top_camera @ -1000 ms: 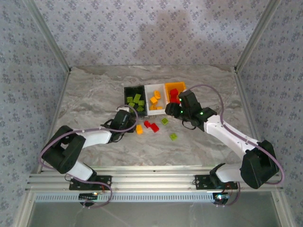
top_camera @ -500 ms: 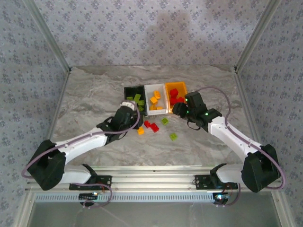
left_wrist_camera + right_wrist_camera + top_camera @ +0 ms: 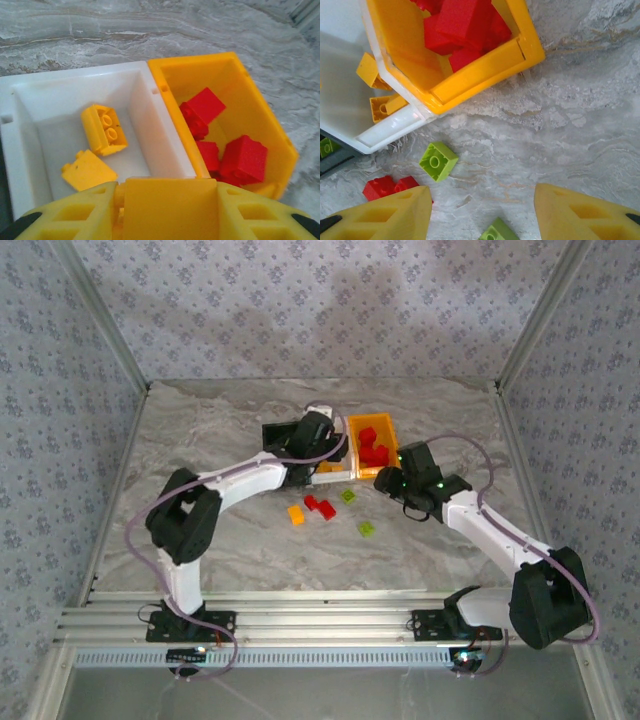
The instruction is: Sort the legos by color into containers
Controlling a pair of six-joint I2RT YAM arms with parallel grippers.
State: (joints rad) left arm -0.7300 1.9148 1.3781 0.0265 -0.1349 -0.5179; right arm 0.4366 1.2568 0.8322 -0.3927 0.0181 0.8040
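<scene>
Left tool point(image 3: 167, 192) holds yellow brick point(image 3: 170, 210), long axis crosswise

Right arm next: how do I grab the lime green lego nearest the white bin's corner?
I'd pinch the lime green lego by two opposite side walls, down from above. It lies flat, studs down, clear of the white bin; its sides sit diagonal, so rotate the right gripper to match.

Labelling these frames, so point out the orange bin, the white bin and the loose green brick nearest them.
orange bin point(image 3: 192, 60), left wrist view, far rim.
white bin point(image 3: 70, 87), left wrist view, far inner wall.
green brick point(image 3: 438, 161), right wrist view, hollow underside.
</scene>
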